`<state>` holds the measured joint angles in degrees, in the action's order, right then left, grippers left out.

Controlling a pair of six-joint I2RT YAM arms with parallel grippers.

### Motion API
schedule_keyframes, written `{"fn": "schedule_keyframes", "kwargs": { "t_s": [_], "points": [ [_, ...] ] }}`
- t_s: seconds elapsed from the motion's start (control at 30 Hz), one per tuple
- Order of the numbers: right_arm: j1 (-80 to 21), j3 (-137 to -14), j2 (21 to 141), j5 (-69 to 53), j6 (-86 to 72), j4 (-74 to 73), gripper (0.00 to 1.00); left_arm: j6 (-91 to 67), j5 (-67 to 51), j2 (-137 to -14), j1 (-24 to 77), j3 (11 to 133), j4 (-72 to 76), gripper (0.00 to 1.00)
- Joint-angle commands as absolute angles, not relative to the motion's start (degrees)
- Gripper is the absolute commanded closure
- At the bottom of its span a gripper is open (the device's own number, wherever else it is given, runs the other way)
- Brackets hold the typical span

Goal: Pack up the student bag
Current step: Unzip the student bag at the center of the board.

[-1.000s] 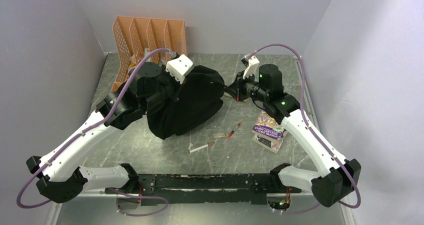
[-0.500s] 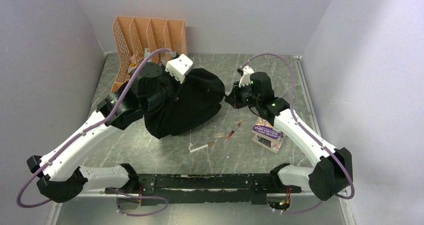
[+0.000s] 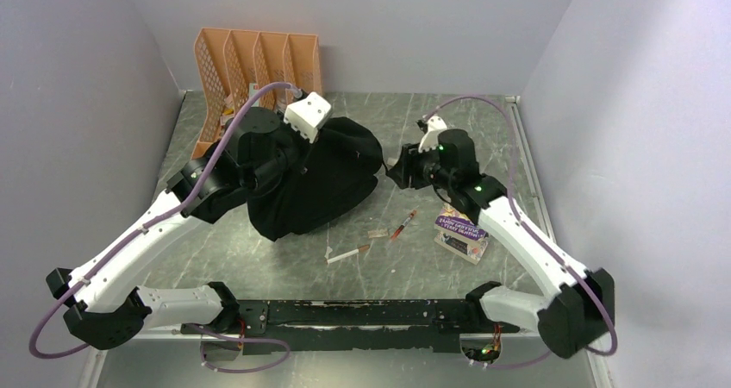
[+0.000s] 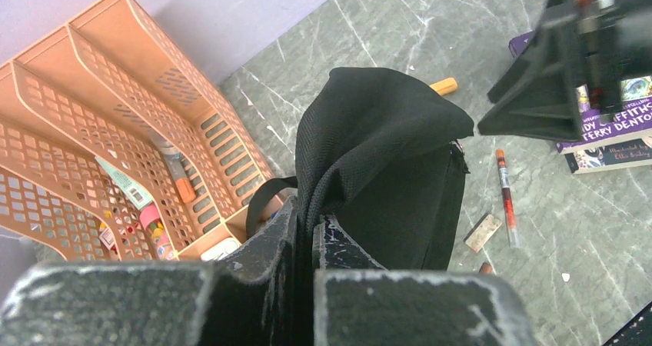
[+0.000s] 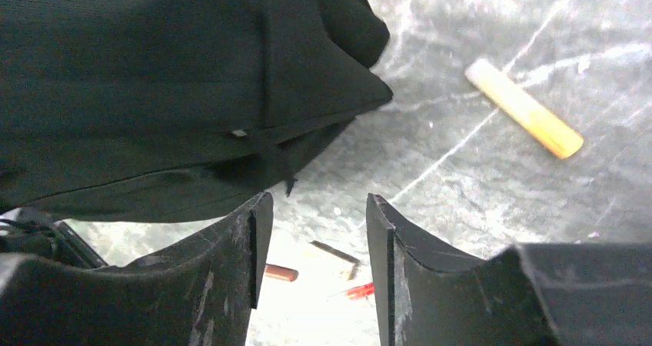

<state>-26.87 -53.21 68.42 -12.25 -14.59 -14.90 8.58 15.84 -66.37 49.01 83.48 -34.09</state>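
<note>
The student bag (image 3: 315,181) is a black fabric backpack slumped on the table left of centre. My left gripper (image 4: 310,223) is shut on a raised fold of the student bag (image 4: 384,154), holding it up from above. At the bag's right corner, my right gripper (image 3: 394,172) stands open. In the right wrist view the right gripper (image 5: 317,207) has nothing between its fingers, and the student bag (image 5: 154,77) with a small zipper tab (image 5: 286,183) lies just beyond the tips.
A purple book (image 3: 463,227) lies under the right arm. A red pen (image 3: 402,224), a small eraser (image 3: 377,233) and a white marker (image 3: 347,253) lie near the bag's front. An orange stick (image 5: 525,108) lies behind it. An orange file tray (image 3: 254,73) stands at the back left.
My right gripper has gone from shut to open and shifted slightly nearer along the bag's right corner. The left arm and its hold on the bag have stayed the same.
</note>
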Motion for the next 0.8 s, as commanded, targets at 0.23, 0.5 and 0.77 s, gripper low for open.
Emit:
{"fn": "schedule_keyframes", "kwargs": {
  "t_s": [0.23,0.5,0.77],
  "points": [
    [-27.1,-49.5,55.1,-31.1,-24.2,-1.0,0.42,4.4,18.6,-67.5,48.6,85.4,-32.8,0.95],
    [-29.8,-46.3,58.5,-34.2,-32.8,12.2,0.32,3.5,18.7,-67.3,48.6,85.4,-32.8,0.95],
    [-33.2,-45.4,62.8,-25.1,-34.3,18.1,0.3,3.0,18.0,-66.7,48.6,85.1,-32.7,0.95]
  ]
}}
